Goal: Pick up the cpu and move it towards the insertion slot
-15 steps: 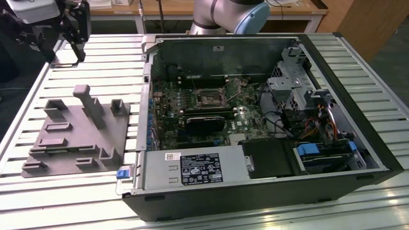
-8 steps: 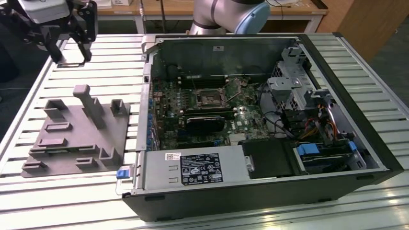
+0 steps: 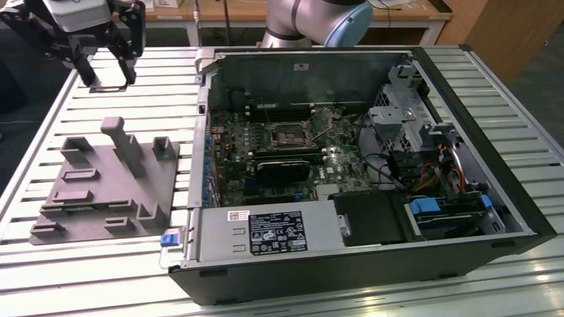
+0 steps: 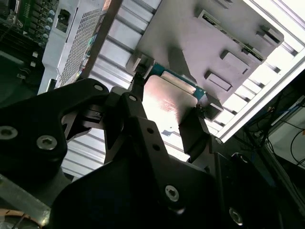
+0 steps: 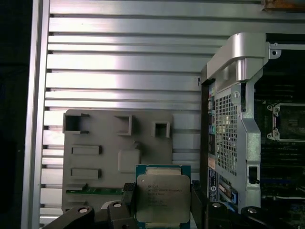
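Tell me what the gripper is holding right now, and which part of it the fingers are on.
The gripper holds the cpu, its fingers clamped on two opposite edges, metal top exposed.

The exterior view looked down at a slant from above, taking in the open computer case (image 3: 352, 165), the grey fixture (image 3: 102, 188) and the slatted surface (image 3: 53, 277). Both wrist views sat close behind the claw (image 5: 162, 200), sharing the fixture and the case's edge.
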Action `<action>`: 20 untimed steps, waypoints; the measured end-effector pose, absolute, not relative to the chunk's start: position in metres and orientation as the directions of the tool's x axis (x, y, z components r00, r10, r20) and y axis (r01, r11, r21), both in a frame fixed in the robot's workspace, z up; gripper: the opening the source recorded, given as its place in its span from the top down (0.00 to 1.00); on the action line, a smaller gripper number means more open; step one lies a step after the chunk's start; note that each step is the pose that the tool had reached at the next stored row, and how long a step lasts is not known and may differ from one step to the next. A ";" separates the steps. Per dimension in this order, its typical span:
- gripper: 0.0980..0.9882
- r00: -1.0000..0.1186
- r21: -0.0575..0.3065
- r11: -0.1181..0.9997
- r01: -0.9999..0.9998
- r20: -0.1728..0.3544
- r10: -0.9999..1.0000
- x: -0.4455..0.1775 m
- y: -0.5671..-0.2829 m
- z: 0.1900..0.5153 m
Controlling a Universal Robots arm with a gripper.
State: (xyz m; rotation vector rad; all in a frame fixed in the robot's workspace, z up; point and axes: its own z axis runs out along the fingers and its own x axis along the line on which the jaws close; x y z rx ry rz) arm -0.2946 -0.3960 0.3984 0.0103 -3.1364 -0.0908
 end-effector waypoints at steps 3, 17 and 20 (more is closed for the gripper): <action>0.50 -1.000 0.058 0.998 -0.006 0.004 -0.007 -0.290 -0.396 0.398; 0.50 -1.000 0.058 0.998 -0.006 0.004 -0.007 -0.269 -0.395 0.398; 0.50 -1.000 0.058 0.998 -0.006 0.004 -0.007 -0.263 -0.395 0.398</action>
